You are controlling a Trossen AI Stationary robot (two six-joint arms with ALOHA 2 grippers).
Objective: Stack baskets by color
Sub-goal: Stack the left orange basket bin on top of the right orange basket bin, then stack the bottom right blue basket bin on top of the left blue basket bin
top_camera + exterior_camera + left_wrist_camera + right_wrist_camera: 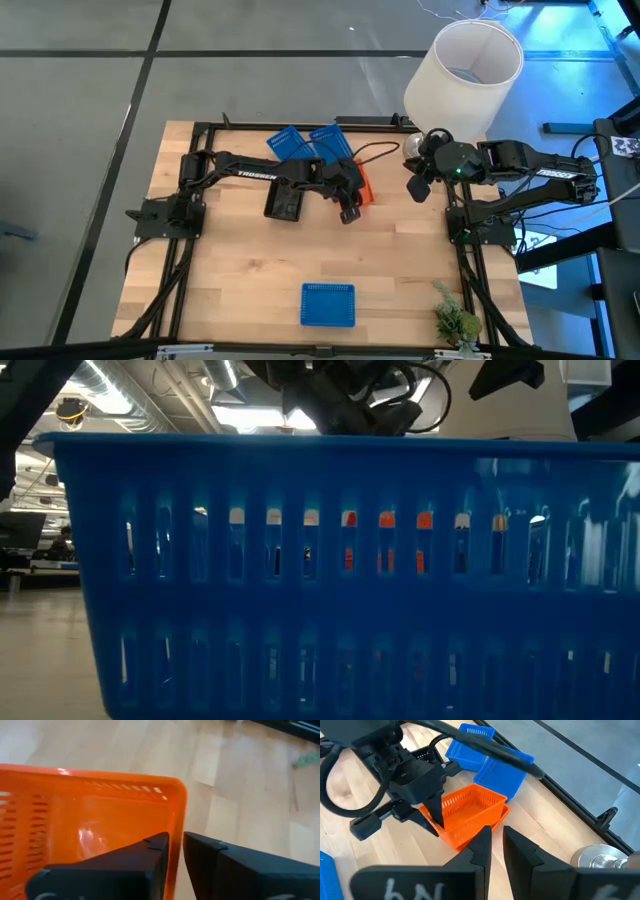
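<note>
An orange basket point(470, 805) sits nested and a little askew in a second orange basket point(465, 836) at mid-table, beside the far rail. My left gripper point(176, 837) reaches in from the table's left and is shut on the upper one's wall. Behind them two blue baskets point(290, 143) point(333, 142) lean tilted by the far rail. A black basket point(285, 203) lies under my left arm. Another blue basket point(328, 304) lies flat near the front edge and fills the low view point(330, 580). My right gripper point(496, 832) hangs slightly open and empty at the table's right. My left gripper pinches the upper orange basket's end wall point(178, 820) near a corner, one finger point(150, 850) inside the basket and the other outside. The fingers slant down from the table's left. The basket rests in the lower orange basket, slightly tilted.
A large white lampshade point(465, 70) stands past the far right corner. A small green plant point(452, 318) lies at the near right corner. A black frame rail point(300, 124) runs along the far edge. Bare wood shows between the orange baskets and the near blue basket.
</note>
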